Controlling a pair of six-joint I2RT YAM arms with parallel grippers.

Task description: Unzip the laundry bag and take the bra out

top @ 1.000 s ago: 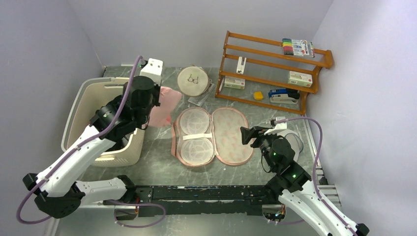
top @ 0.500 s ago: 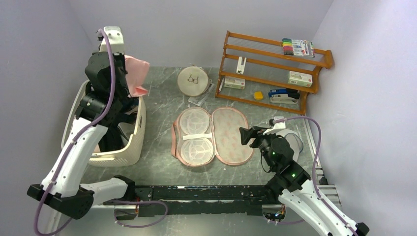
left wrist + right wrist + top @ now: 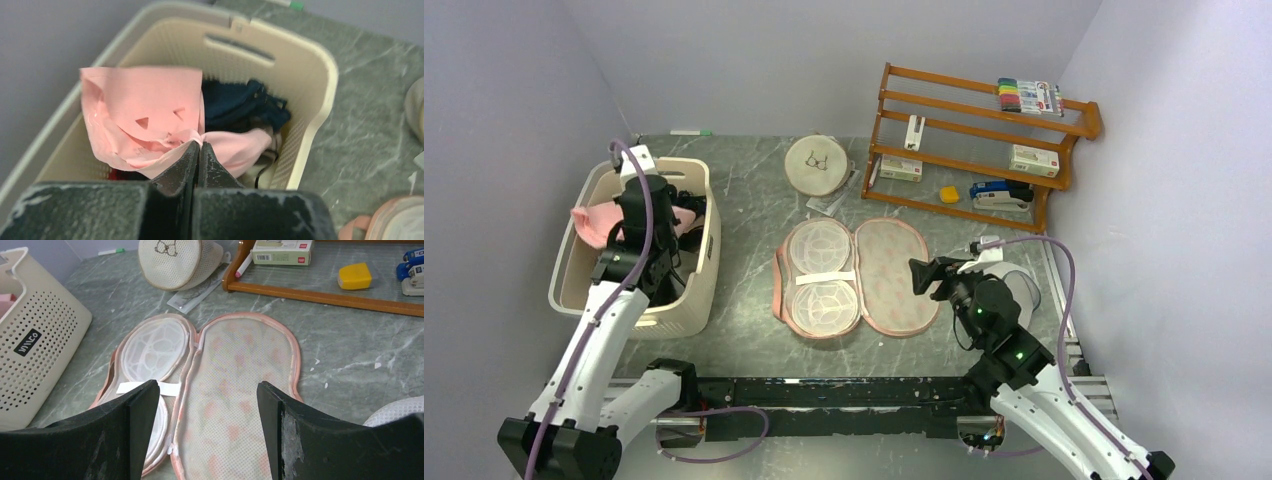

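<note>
The peach-pink floral laundry bag (image 3: 894,275) lies unzipped and spread flat in two halves at the table's middle; the left half (image 3: 821,278) shows white mesh cups. It also shows in the right wrist view (image 3: 235,390). My left gripper (image 3: 199,146) is shut on the pink bra (image 3: 145,115) and holds it over the inside of the cream basket (image 3: 310,100). In the top view the bra (image 3: 596,222) hangs inside the basket (image 3: 694,300) by my left gripper (image 3: 634,215). My right gripper (image 3: 207,405) is open and empty, hovering just right of the bag (image 3: 929,272).
Dark clothes (image 3: 245,102) lie in the basket. A round white mesh pouch (image 3: 815,163) sits behind the bag. A wooden rack (image 3: 974,150) with boxes, markers and a stapler stands at the back right. A white mesh item (image 3: 400,412) lies by my right arm.
My left arm came down from high above the basket's far end and lowered the pink bra into the basket. The right arm has not moved.
</note>
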